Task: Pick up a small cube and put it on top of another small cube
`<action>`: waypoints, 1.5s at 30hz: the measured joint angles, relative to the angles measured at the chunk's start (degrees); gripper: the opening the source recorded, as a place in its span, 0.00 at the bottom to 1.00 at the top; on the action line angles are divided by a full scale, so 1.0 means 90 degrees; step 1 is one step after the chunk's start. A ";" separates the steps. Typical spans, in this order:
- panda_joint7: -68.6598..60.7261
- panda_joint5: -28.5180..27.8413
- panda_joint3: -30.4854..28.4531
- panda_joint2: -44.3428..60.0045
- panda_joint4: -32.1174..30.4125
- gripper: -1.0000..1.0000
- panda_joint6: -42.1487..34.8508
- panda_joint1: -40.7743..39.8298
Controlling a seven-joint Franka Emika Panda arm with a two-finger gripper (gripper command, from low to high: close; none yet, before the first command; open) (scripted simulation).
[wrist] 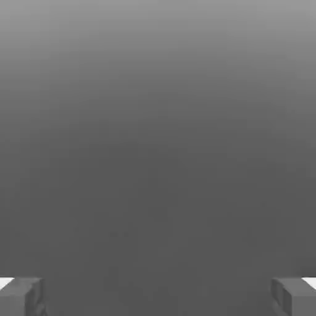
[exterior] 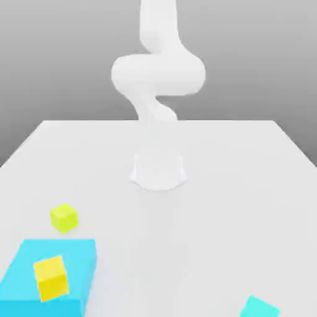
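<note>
Jaws wide, nothing between fingertips (wrist: 158,297). Yellow-green cube (exterior: 64,218) on table (exterior: 217,204), toward the exterior view's left of arm base (exterior: 158,170); roughly equal-sided, no long axis. Likely pick, though orange-yellow cube (exterior: 51,278) possible too.

From the flat box (exterior: 60,263), we see one cube (exterior: 52,278) on top, another cube (exterior: 64,218) just behind, and a block (exterior: 259,308) well apart toward the exterior view's right.
</note>
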 joint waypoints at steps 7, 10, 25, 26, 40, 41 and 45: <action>0.0084 -0.0360 -0.0792 0.1417 -0.1284 0.50 0.1140 -0.0857; 0.0097 -0.0477 -0.1145 0.2036 -0.1839 0.50 0.1637 -0.1250; -0.0836 0.0503 -0.0892 0.5936 -0.3326 0.50 0.4629 -0.3718; -0.0911 0.0587 -0.0417 0.6143 -0.3292 0.50 0.4809 -0.4177; -0.0121 -0.0497 -0.1417 0.5113 -0.3468 0.00 0.3958 -0.3464; -0.0160 -0.0455 -0.1411 0.4886 -0.3514 0.00 0.3780 -0.3457; -0.0369 -0.0192 -0.1024 0.4669 -0.3131 0.00 0.3177 -0.3332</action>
